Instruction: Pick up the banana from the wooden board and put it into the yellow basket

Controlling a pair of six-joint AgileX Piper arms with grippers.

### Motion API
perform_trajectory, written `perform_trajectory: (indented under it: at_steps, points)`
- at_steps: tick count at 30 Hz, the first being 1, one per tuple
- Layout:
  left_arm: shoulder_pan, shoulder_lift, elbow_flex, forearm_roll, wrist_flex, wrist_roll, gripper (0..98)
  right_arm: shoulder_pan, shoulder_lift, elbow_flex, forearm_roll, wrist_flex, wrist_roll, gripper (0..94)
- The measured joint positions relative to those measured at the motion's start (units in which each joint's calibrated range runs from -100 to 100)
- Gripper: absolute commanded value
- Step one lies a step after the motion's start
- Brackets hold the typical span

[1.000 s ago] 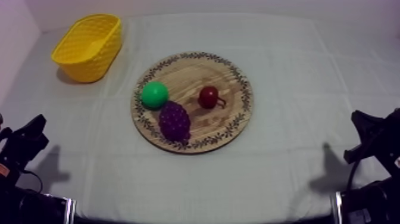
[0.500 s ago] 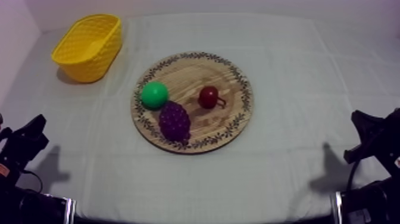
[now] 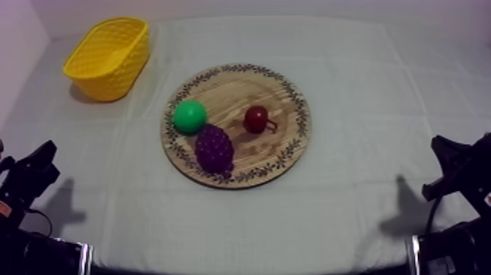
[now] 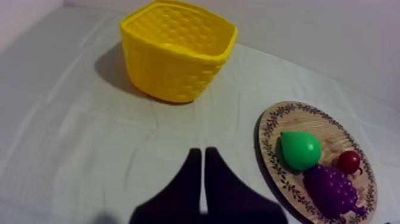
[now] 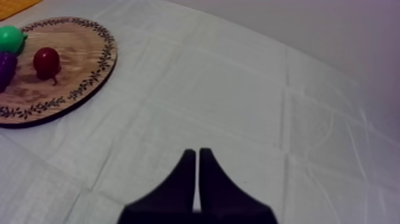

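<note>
The round wooden board (image 3: pixel 285 95) lies mid-table and carries three toy fruit: a green pear (image 3: pixel 189 116), a purple bunch of grapes (image 3: pixel 214 148) and a small red fruit (image 3: pixel 256 118). The yellow basket (image 3: pixel 109 55) stands at the far left, and its inside shows plain yellow. My left gripper (image 3: pixel 36 170) hovers well above the table at the left edge, shut on nothing, its fingers (image 4: pixel 193 173) together as a narrow wedge pointing between the basket (image 4: pixel 175 53) and the board (image 4: pixel 357 155). My right gripper (image 3: pixel 447 162) hovers well above the table at the right, also shut, its fingers (image 5: pixel 205 170) over bare cloth to the right of the board (image 5: pixel 83 53).
Grey-white cloth (image 3: pixel 351 212) covers the table, with open room in front of the board and on its right. A wall runs behind the basket and along the far edge.
</note>
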Motion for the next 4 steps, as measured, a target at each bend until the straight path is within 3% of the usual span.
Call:
perform_trajectory:
  at_steps: [4]
  points:
    - [0.0,0.0,0.0,0.0,0.0,0.0,0.1,0.0,0.0,0.0,0.0,0.1,0.0,0.2]
